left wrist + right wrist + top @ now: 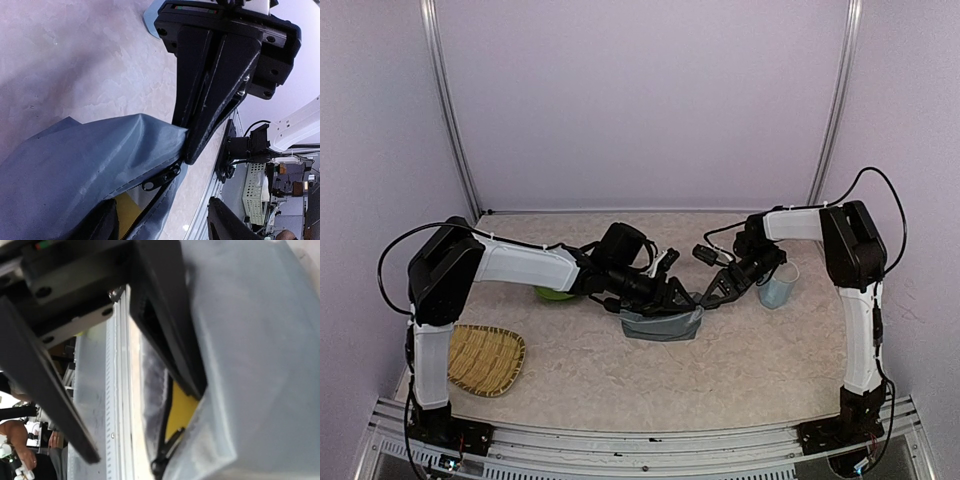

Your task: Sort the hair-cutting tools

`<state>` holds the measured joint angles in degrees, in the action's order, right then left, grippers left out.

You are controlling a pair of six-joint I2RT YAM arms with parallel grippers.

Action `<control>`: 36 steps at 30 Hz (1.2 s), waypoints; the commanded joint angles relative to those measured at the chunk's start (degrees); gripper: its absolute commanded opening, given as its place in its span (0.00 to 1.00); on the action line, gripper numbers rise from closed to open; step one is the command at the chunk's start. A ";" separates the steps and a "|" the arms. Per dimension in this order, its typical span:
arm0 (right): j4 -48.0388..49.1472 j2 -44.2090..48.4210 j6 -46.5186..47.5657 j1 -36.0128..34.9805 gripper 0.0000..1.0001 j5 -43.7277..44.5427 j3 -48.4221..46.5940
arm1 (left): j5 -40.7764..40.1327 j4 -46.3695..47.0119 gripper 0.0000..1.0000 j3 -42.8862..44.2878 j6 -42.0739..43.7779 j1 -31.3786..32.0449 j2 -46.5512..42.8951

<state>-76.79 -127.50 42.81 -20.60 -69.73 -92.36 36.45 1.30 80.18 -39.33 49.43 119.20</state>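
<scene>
The grey fabric pouch [660, 324] lies at mid-table with its zip open. The yellow sponge [128, 210] shows inside it, also in the right wrist view [182, 410]. My left gripper [670, 296] is open at the pouch's top edge, and in its own view [162, 222] one finger sits in the pouch mouth. My right gripper [712, 293] is closed on the pouch's right corner; in its own view [145, 425] one finger of my left gripper reaches into the mouth and the other stays outside. Scissors and clipper are not visible.
A light blue cup [778, 285] stands right of the right gripper. A green object [555, 293] lies under the left forearm. A woven bamboo tray [485, 358] sits at the near left. The zip pull [160, 180] hangs at the pouch's open end.
</scene>
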 commanded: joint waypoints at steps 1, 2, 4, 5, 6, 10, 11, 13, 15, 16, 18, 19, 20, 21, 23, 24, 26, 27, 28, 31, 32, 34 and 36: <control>-1.78 0.10 1.66 -0.49 0.01 -3.37 -0.85 | 1.12 0.31 0.59 1.52 -1.54 -0.06 2.98; -1.82 0.19 1.57 -0.49 0.01 -3.20 -0.83 | 1.76 1.31 0.59 1.44 -2.11 0.01 3.19; -1.53 0.24 1.24 -0.49 0.01 -2.49 -0.68 | 3.62 3.87 0.58 0.86 -3.52 0.05 3.32; -1.09 0.31 0.74 -0.49 0.01 -2.10 -0.39 | 4.35 5.29 0.57 0.66 -4.24 0.05 3.28; -0.67 0.40 0.51 -0.54 0.01 -1.88 -0.05 | 5.08 6.50 0.56 0.53 -4.80 0.06 3.24; -0.29 0.24 -0.08 -0.49 0.01 -1.64 0.03 | 6.04 9.31 0.50 0.60 -6.25 0.05 3.14; -0.31 0.16 -0.06 -0.49 0.01 -1.63 -0.10 | 6.15 9.94 0.48 0.60 -6.61 0.05 3.19; -0.31 0.06 -0.16 -0.49 0.01 -1.54 -0.26 | 6.27 10.86 0.45 0.59 -7.20 0.05 3.26; -0.28 0.06 -0.23 -0.49 0.01 -1.59 -0.28 | 6.51 11.51 0.41 0.59 -7.57 0.05 3.49; -0.31 0.06 -0.24 -0.49 0.01 -1.55 -0.28 | 6.51 11.68 0.40 0.55 -7.81 0.05 3.57; -0.26 0.14 -0.25 -0.49 0.01 -1.46 -0.20 | 6.37 12.38 0.36 0.22 -8.16 -0.05 3.50; -0.17 0.15 -0.29 -0.49 0.01 -1.42 -0.10 | 6.25 12.65 0.35 -0.03 -8.23 -0.08 3.42; -0.22 0.23 -0.28 -0.49 0.01 -1.40 0.02 | 6.27 13.02 0.32 -0.15 -8.42 -0.12 3.35; -0.12 0.24 -0.26 -0.49 0.01 -1.38 -0.01 | 6.33 13.44 0.29 -0.32 -8.62 -0.17 3.37; -0.11 0.21 -0.27 -0.49 0.01 -1.38 -0.01 | 6.31 13.79 0.27 -0.37 -8.99 -0.29 3.47; -0.11 0.17 -0.22 -0.49 0.01 -1.37 -0.10 | 6.35 13.82 0.27 -0.38 -9.14 -0.30 3.56; -0.11 0.15 -0.24 -0.49 0.01 -1.37 -0.10 | 6.36 13.85 0.26 -0.38 -9.35 -0.38 3.86; -0.11 0.15 -0.22 -0.49 0.01 -1.37 -0.10 | 6.36 14.10 0.26 -0.38 -9.44 -0.39 3.99; -0.23 0.15 -0.20 -0.49 0.01 -1.38 -0.10 | 6.40 14.20 0.25 -0.32 -9.49 -0.40 4.14; -0.18 0.07 -0.14 -0.49 0.01 -1.37 -0.10 | 6.43 14.51 0.22 -0.20 -9.89 -0.46 4.47; -0.24 0.06 -0.14 -0.49 0.01 -1.37 -0.09 | 6.52 14.50 0.21 -0.16 -9.96 -0.47 4.69; -0.25 -0.02 -0.09 -0.49 0.01 -1.47 -0.10 | 6.54 14.45 0.18 -0.07 -10.06 -0.52 4.99; -0.29 -0.03 -0.04 -0.49 0.01 -1.52 -0.18 | 6.41 14.18 0.14 -0.09 -10.02 -0.56 5.32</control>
<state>-77.03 -127.50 42.48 -20.60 -69.84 -92.33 41.82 13.69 80.38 -49.25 48.88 122.98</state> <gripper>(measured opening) 0.018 0.164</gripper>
